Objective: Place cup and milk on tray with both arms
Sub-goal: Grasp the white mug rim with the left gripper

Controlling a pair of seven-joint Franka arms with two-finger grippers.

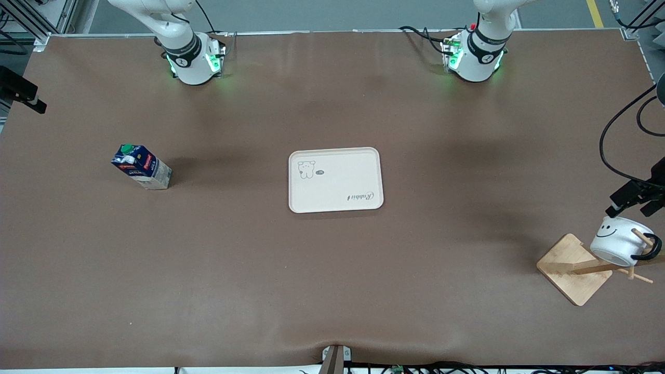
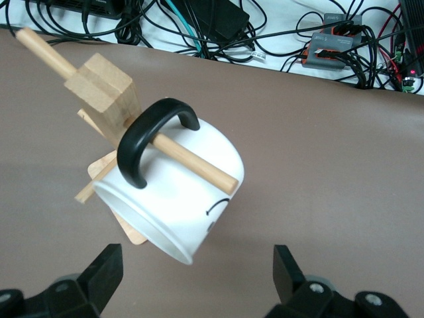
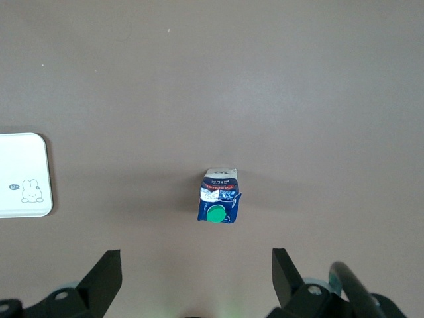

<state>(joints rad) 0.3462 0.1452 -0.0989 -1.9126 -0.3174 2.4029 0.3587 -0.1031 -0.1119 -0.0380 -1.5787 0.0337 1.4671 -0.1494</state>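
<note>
The cream tray (image 1: 358,179) lies at the table's middle; its corner shows in the right wrist view (image 3: 23,152). The blue milk carton (image 1: 141,166) with a green cap stands toward the right arm's end. My right gripper (image 3: 197,275) is open high over the table beside the carton (image 3: 218,197); its fingers show at the far left edge of the front view. The white smiley cup (image 1: 618,241) hangs by its black handle (image 2: 149,142) on a wooden rack peg. My left gripper (image 1: 631,208) is open just above the cup (image 2: 185,199), not touching it (image 2: 197,275).
The wooden rack (image 1: 571,270) with its square base stands toward the left arm's end, near the table's edge; its post (image 2: 103,93) and pegs hold the cup. Cables and electronics (image 2: 331,46) lie off the table edge past the rack.
</note>
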